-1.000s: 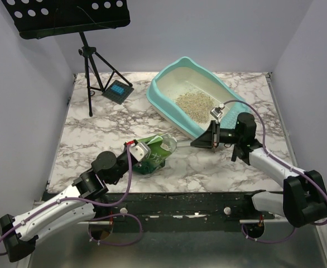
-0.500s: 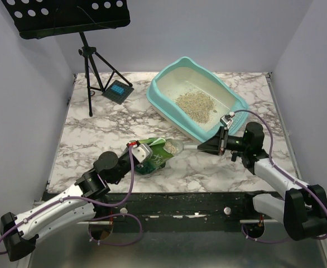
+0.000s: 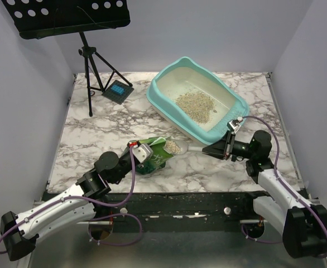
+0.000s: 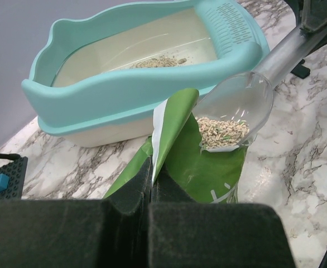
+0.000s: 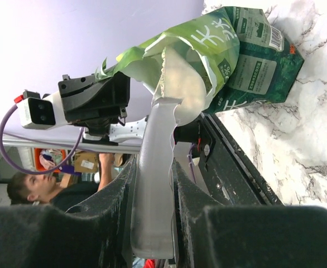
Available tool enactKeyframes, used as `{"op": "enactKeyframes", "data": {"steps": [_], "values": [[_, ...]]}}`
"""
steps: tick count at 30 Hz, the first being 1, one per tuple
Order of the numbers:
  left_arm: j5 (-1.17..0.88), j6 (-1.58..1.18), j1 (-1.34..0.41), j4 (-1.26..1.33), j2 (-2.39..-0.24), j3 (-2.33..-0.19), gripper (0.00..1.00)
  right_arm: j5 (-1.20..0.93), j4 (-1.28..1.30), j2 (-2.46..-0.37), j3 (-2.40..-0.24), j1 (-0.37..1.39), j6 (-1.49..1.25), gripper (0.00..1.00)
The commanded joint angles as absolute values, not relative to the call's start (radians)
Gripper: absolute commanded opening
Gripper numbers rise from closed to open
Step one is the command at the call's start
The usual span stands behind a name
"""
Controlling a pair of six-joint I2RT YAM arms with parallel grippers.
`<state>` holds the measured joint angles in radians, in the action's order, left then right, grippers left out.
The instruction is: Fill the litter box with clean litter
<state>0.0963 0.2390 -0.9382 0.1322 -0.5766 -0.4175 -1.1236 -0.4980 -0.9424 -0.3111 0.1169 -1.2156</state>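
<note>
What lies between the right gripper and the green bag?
A clear scoop, held by the right gripper, its bowl carrying litter at the green bag; the top view shows it.

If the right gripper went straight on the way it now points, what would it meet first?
The green bag. The right gripper points left along the clear scoop it holds, whose bowl sits at the bag's open mouth, which the left gripper pinches. Nothing else shows in between, though depth is hard to judge.
</note>
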Motion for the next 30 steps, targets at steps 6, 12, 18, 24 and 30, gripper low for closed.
{"op": "enactKeyframes", "data": {"steps": [6,12,18,24,30], "values": [[0.077,0.229,-0.948,0.187,-0.551,-0.403,0.00,-1.115,-0.496,-0.827,-0.284,0.100,-1.292,0.00],[0.146,0.230,-0.948,0.233,-0.482,-0.390,0.00,-1.069,-0.399,-0.746,-0.287,0.100,-1.292,0.00],[0.230,0.236,-0.948,0.258,-0.431,-0.387,0.00,-1.039,-0.299,-0.680,-0.304,0.100,-1.276,0.01],[0.221,0.221,-0.948,0.241,-0.423,-0.396,0.00,-1.005,-0.242,-0.634,-0.328,0.100,-1.316,0.00],[0.252,0.215,-0.948,0.222,-0.426,-0.406,0.00,-0.977,-0.227,-0.614,-0.380,0.100,-1.365,0.00]]}}
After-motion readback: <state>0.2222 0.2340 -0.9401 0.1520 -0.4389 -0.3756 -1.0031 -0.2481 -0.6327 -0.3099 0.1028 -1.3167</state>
